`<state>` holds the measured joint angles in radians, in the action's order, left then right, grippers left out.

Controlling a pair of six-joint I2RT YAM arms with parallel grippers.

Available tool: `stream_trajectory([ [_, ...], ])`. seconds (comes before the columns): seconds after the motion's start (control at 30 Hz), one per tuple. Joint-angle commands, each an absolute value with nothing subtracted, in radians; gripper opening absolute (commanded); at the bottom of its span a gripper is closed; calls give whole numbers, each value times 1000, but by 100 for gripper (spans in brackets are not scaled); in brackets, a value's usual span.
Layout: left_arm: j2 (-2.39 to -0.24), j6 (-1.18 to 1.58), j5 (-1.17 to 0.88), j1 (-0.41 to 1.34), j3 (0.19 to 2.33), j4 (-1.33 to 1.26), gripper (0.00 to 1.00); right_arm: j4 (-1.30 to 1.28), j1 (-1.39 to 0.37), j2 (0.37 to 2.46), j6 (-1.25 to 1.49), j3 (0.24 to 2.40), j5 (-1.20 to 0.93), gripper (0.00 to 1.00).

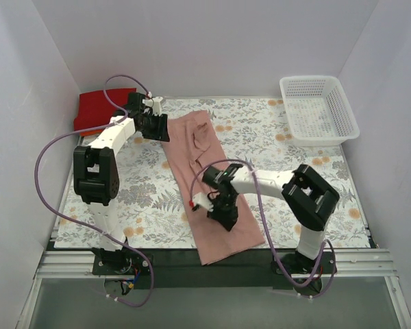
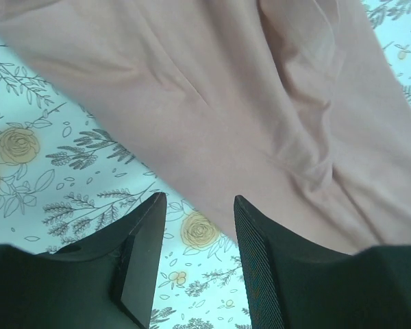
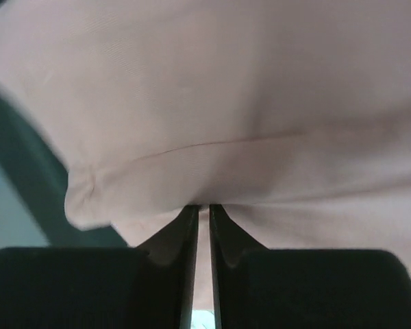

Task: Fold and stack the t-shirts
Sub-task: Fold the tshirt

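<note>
The right jaws stand almost closed, pinching a fold of the pink t-shirt that bunches at their tips, on the shirt's near half. The left jaws stand apart with nothing between them, just over the shirt's far left edge. The shirt lies lengthwise down the counter between the arms; a red t-shirt sits in the far left corner
</note>
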<state>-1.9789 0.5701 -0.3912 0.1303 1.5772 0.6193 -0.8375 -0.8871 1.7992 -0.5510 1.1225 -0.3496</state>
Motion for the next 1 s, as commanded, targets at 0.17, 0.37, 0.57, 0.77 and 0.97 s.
stream_trajectory([
  [0.17, -1896, 574, -506, 138, 1500, 629, 43, -923, -1059, 1810, -520, 1376, -687, 20],
  [0.37, -1896, 580, -514, 196, 1448, 588, 42, -878, -794, 1835, -433, 1416, -672, 22],
  [0.57, -1959, 607, -494, 242, 1453, 557, 41, -749, -750, 1890, -379, 1347, -595, 19],
  [0.77, -2037, 617, -437, 245, 1497, 561, 39, -658, -762, 1928, -374, 1223, -609, 17],
  [0.97, -2155, 614, -454, 245, 1580, 600, 38, -586, -909, 1914, -374, 1115, -683, 16],
])
